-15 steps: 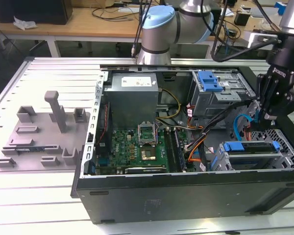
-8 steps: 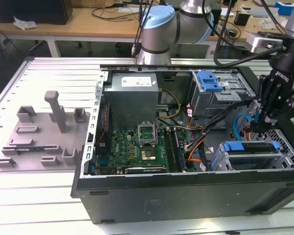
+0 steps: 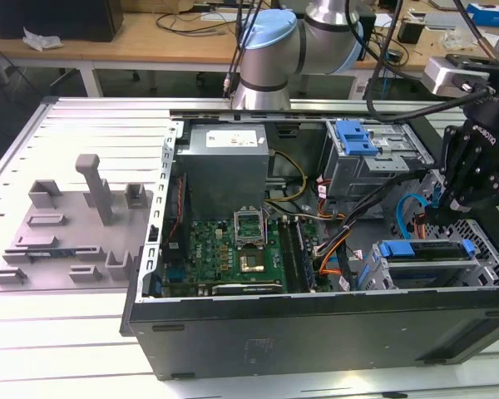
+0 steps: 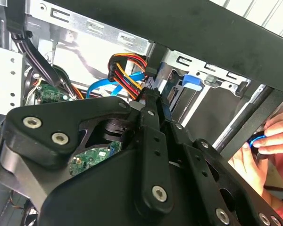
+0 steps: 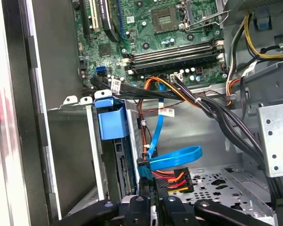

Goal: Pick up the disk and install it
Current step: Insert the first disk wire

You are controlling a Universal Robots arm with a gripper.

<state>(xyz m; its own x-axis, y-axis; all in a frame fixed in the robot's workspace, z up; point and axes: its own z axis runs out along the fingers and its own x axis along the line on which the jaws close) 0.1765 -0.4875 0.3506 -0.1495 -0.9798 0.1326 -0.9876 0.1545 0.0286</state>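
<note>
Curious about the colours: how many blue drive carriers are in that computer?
2: one in the farther drive cage, one on the disk near the gripper; others may be hidden.

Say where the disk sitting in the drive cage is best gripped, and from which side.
By its blue carrier frame, coming from the open side of the case. The disk stands on edge between the drive cage walls, which likely cover its flat faces; the blue edge stands clear. Cables crowd its connector end, where the gripper sits.
</note>
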